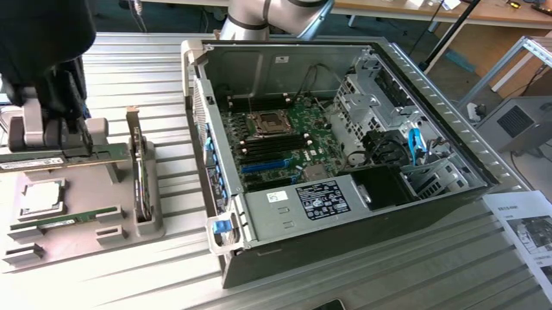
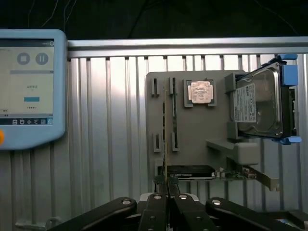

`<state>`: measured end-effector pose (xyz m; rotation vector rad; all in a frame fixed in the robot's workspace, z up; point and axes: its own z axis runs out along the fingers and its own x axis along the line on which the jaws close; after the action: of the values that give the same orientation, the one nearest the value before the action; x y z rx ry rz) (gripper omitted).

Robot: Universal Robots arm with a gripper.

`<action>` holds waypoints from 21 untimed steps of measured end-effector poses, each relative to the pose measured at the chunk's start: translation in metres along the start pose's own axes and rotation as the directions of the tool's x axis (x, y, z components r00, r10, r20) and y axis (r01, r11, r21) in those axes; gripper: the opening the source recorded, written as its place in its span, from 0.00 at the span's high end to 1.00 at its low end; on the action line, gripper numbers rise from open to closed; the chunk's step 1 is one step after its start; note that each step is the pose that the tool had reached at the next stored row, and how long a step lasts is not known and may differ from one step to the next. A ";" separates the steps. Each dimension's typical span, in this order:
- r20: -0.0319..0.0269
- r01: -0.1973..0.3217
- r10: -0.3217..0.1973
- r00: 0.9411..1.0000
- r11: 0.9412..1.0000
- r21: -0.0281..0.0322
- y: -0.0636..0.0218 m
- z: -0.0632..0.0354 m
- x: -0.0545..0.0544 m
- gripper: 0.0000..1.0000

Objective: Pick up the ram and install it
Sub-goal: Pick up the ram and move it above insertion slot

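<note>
"What couldn't you make out in the exterior view?"

"The gripper sat in the upper left of the frame. Its dark body was cut off by the top and left edges, and its fingers covered the middle of the ram. At lower right, the paper sheet ran off the right edge, and its print was too small to read."

"And the label on the power supply?"

"Too small as well."

"The wrist view?"

"The ram stood edge-on, so its chips were hidden. The touchscreen was cropped by the picture's edge and its text was unreadable. The print on the hard drive couldn't be read either."
</note>
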<state>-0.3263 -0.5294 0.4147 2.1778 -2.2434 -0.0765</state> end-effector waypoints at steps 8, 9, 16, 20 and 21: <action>0.000 0.000 0.000 1.000 1.000 -0.001 -0.0483 -0.0023 -0.001 0.88; 0.000 0.000 0.000 1.000 1.000 -0.002 -0.0586 -0.0027 -0.002 0.88; 0.000 0.000 0.000 1.000 1.000 -0.002 -0.0933 -0.0042 -0.003 0.88; 0.000 0.000 0.000 1.000 1.000 -0.002 -0.1036 -0.0046 -0.003 0.88; 0.000 0.000 0.000 1.000 1.000 -0.002 -0.1060 -0.0048 -0.003 0.88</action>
<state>-0.2201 -0.5294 0.4148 2.1766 -2.2424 -0.0786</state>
